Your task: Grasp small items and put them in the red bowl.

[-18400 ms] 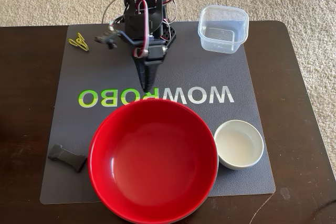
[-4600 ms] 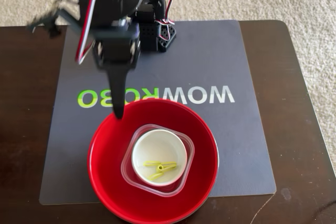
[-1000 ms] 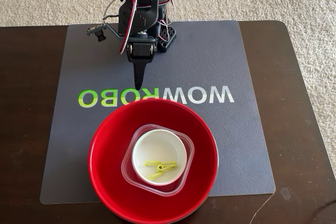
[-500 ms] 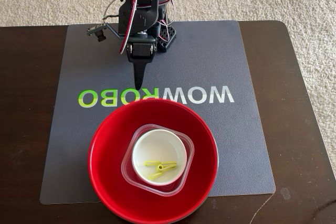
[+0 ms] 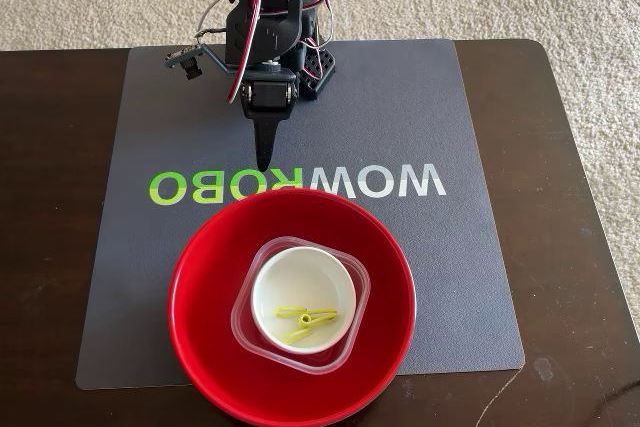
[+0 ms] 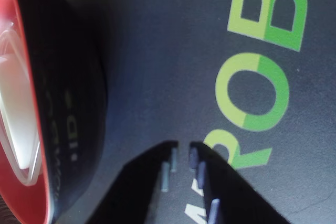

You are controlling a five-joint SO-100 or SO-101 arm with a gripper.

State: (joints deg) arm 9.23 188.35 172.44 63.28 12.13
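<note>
The red bowl [image 5: 200, 297], at the near edge of the worktop, looks like glossy plastic inside; in the wrist view its outer wall [image 6: 68, 103] is dark and shiny. Inside it the square tub [image 5: 245, 319] is clear, thin plastic. The small round bowl [image 5: 290, 282] is smooth, matt white. The clip [image 5: 307, 318] seems to be yellow-green plastic. The grey mat [image 5: 400, 117] is matt with a fine grain and printed letters. The table [image 5: 560, 147] is dark polished wood. The gripper [image 5: 264, 163] is black plastic with a dull finish.
</note>
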